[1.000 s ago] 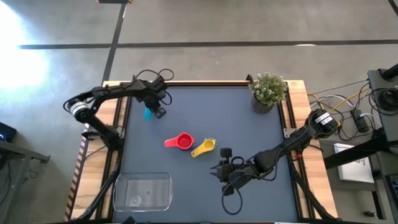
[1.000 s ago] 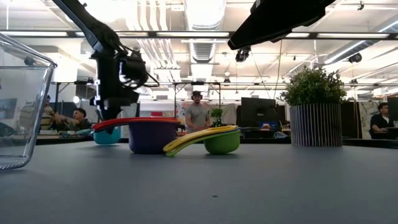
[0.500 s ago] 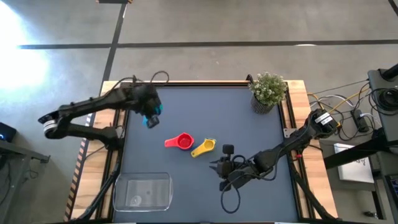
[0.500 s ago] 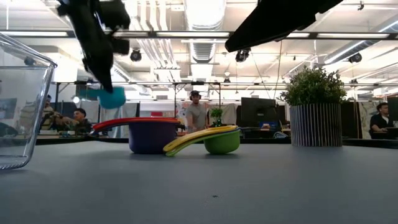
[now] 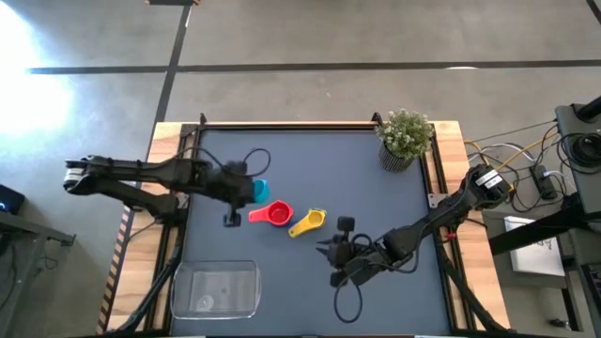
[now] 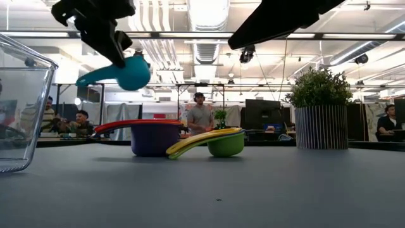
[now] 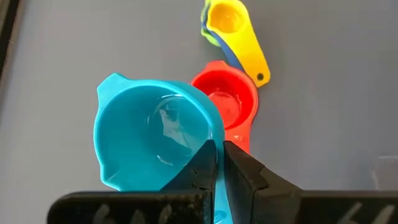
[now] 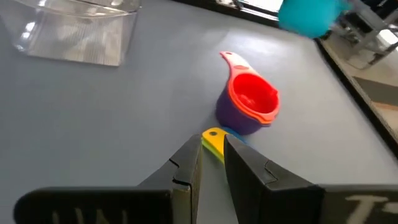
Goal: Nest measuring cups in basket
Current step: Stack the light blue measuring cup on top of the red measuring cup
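Left hand pinches light blue cup aloft.

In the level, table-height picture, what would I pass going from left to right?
Clear basket → light blue cup held up in the left gripper → red cup nested in the purple cup → yellow cup over the green cup → potted plant.

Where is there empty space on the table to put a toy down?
Bare table lies along the far edge between the left arm and the potted plant, and between the basket and the right gripper. The middle is crowded: cups there, left gripper carrying the light blue cup.
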Robot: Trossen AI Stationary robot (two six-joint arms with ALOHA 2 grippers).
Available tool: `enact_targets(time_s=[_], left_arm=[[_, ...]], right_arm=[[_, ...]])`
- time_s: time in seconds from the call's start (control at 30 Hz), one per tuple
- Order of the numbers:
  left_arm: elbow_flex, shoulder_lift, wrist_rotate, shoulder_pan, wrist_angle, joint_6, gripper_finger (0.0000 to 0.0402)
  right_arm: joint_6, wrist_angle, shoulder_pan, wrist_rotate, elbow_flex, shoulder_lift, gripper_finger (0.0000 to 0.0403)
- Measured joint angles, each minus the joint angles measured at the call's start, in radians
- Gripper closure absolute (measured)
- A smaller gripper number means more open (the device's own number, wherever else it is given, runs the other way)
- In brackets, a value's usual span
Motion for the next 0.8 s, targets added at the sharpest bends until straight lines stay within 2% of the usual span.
enact_targets(time_s=[0.13,0.37,0.8], left_arm=[[0.000,0.066,-0.004,-0.001,0.021,-0.002,0.0401],[0.008,0.209,-0.003,-0.006,0.066,0.033,0.0401],[0.197,0.434,-0.031,-0.086,-0.034,0.095,0.0402]], right_arm=[[0.002,-0.002,0.000,0.040,0.000,0.000,0.0344],[0.005,-0.008,0.000,0.045,0.000,0.000,0.0344],[0.026,-0.037,0.000,0.045,-0.002,0.000,0.0346]])
